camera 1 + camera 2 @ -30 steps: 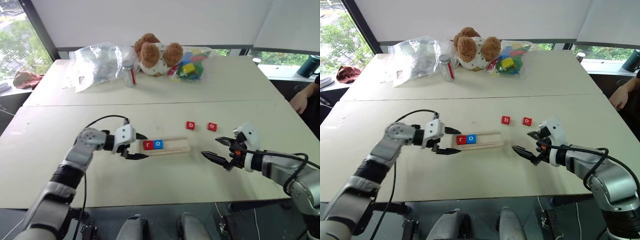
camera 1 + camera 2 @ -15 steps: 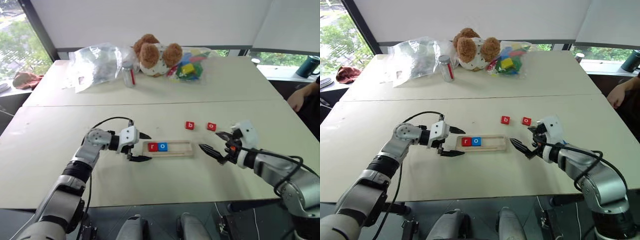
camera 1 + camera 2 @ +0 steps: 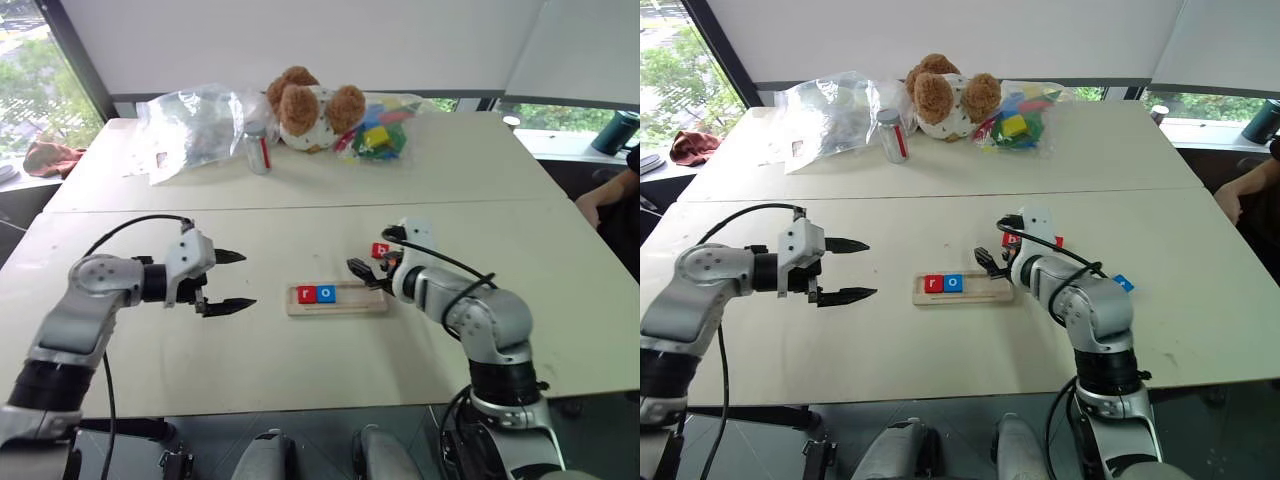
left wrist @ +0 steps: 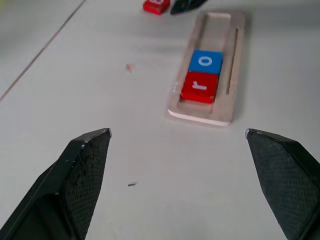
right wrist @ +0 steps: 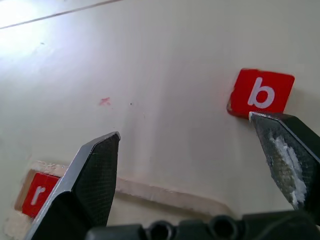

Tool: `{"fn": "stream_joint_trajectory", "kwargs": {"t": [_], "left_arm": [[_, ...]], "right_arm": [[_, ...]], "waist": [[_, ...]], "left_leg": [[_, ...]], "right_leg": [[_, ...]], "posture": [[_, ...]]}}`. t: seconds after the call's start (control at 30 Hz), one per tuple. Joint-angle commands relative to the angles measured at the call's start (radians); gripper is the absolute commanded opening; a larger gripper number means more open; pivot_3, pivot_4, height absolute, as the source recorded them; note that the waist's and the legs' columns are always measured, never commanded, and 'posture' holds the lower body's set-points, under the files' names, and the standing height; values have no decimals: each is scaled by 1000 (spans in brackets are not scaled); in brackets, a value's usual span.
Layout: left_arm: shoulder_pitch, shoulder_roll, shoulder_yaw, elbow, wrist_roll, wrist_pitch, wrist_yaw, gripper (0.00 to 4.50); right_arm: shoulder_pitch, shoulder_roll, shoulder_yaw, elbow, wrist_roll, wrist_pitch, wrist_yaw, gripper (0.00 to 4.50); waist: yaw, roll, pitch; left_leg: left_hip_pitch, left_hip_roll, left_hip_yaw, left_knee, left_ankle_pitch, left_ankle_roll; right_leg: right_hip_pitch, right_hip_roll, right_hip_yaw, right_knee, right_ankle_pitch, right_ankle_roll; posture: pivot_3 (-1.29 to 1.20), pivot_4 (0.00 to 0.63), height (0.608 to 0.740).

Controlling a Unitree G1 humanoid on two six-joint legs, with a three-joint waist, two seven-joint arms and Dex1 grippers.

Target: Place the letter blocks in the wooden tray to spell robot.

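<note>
Fingers spread wide on both arms, nothing held. Left gripper (image 3: pixel 228 281) hangs over bare tabletop (image 3: pixel 300 370), well to the left of the wooden tray (image 3: pixel 336 297), pointing toward it. Right gripper (image 5: pixel 192 150) sits low at the tray's right end, by its far edge.

Tray lies with its long axis left to right in the eye views. Red "r" tile (image 3: pixel 306 294) and blue "o" tile (image 3: pixel 326 294) fill its left end, touching; the space to the right, about two tiles' worth, is bare.

Red "b" tile (image 5: pixel 261 93) lies flat on the tabletop just beyond the tray's right end, letter up. In the right wrist view one fingertip (image 5: pixel 280 145) is just beside the tile's near edge; the other stands well off to the side, so the tile is not yet between them.

Right arm is much the nearer to "b". Judgement: the fingers need to shift sideways to straddle the tile before closing. A second blue tile (image 3: pixel 1123 283) lies right of that arm.
</note>
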Motion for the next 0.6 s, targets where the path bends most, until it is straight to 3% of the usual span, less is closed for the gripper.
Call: {"fn": "stream_joint_trajectory", "kwargs": {"t": [0.03,0.43,0.53,0.6], "left_arm": [[48,35,48,-122,-28,48,36,4441],[37,36,52,-215,-64,138,123,4441],[45,42,54,-221,-65,145,124,4500],[47,45,55,-225,-66,148,126,4500]], "right_arm": [[-37,16,-7,60,-61,-30,-39,4500],[-104,82,22,254,-192,-197,-60,4500],[-112,81,30,294,-224,-242,-59,3597],[-108,87,36,300,-238,-255,-55,2609]], "waist": [[-5,0,0],[-10,0,0],[-9,0,0],[-9,0,0]], "left_leg": [[0,0,0,0,0,0],[4,1,1,-1,1,-1],[4,2,1,-1,1,-2],[3,2,1,-1,1,-2]], "right_leg": [[0,0,0,0,0,0],[1,3,0,2,0,0],[1,3,0,2,0,0],[1,3,0,2,0,0]], "posture": [[0,150,740],[0,150,740],[0,150,740],[0,150,740]]}}
